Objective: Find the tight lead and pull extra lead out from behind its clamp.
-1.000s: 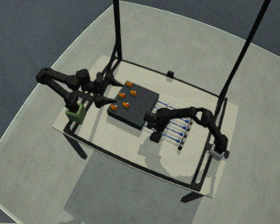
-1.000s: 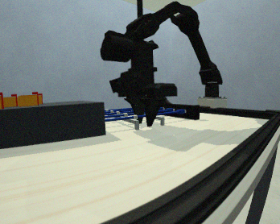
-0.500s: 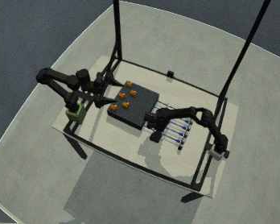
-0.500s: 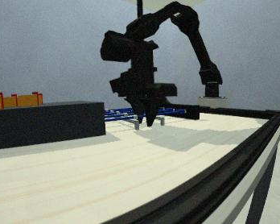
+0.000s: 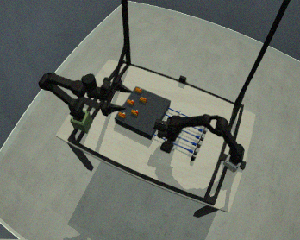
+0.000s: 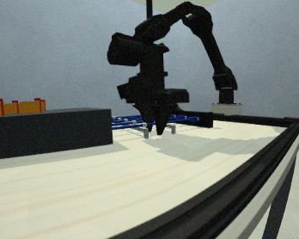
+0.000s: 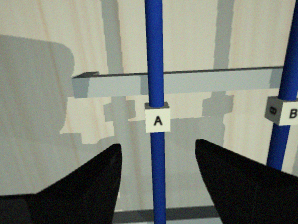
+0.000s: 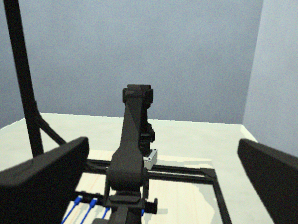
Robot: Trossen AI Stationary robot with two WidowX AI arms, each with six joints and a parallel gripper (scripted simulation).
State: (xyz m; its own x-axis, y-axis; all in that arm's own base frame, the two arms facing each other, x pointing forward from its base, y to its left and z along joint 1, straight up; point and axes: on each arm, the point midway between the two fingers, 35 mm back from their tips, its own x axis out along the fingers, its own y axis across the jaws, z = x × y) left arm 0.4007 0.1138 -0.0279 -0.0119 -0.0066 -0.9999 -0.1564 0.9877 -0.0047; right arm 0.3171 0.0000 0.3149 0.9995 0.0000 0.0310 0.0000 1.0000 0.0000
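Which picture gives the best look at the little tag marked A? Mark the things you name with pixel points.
The left wrist view: tag A (image 7: 158, 120) is large there, its letter readable, on a blue lead (image 7: 156, 55). The exterior view shows small pale tags, no readable letters. In the top view I can't make it out; the right wrist view shows no tags.
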